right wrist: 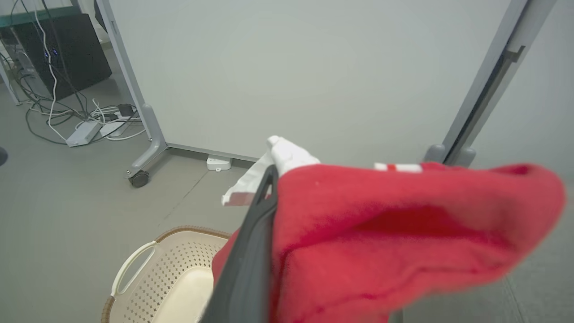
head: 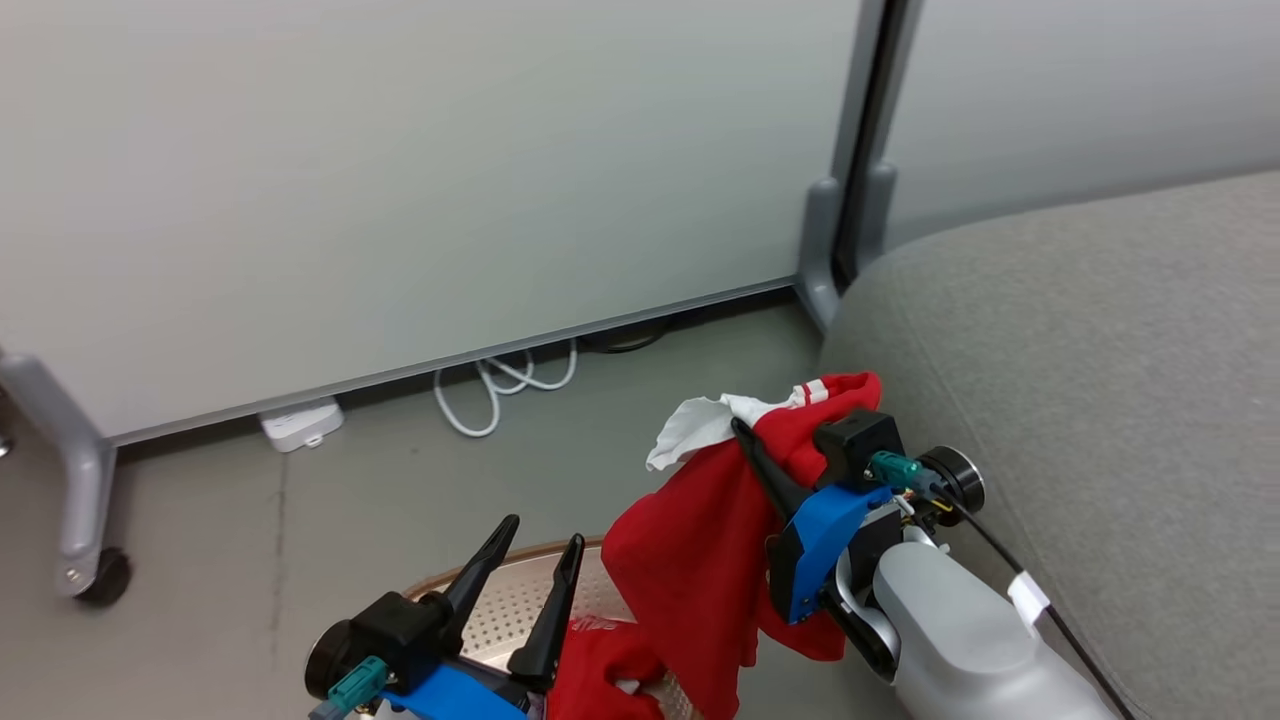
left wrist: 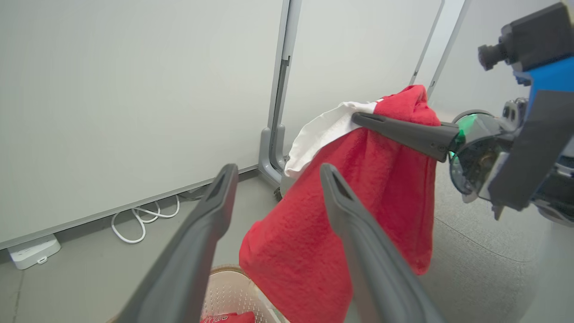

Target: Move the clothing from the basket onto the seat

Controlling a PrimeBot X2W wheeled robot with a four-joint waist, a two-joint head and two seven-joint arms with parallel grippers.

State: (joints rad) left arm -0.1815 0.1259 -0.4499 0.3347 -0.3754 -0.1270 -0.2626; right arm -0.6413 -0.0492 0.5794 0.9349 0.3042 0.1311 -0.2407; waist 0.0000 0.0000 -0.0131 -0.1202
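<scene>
Two red garments, in two places. Nearest, my left tool (head: 545,532) hangs over the basket (head: 505,600) with its fingers spread wide and nothing between them. The basket sits on the floor (head: 250,520): cream perforated walls, a brown rim, and a white handle that shows in the right wrist view. Garment one (head: 600,670) lies bunched inside it at the right end, just beside my left tool. I cannot tell whether they touch.

Next out, my right tool (head: 745,435) is pinched closed on garment two (head: 690,560) near its top. The garment hangs in a long red drape, with its lower end over the basket's right edge. White trim (head: 690,425) flops over the fingertip, and a white-striped red cuff (head: 812,392) peeks out at the top.

The grey seat (head: 1080,380) is to the right, just beside the hanging garment. The garment is in the air and not lying on the cushion; contact with the seat's side is unclear.

Farther back on the floor are a looped white cable (head: 500,385) and a white adapter box (head: 300,422). Behind them stands a pale partition panel (head: 400,180) on a grey leg with a caster (head: 105,578).
</scene>
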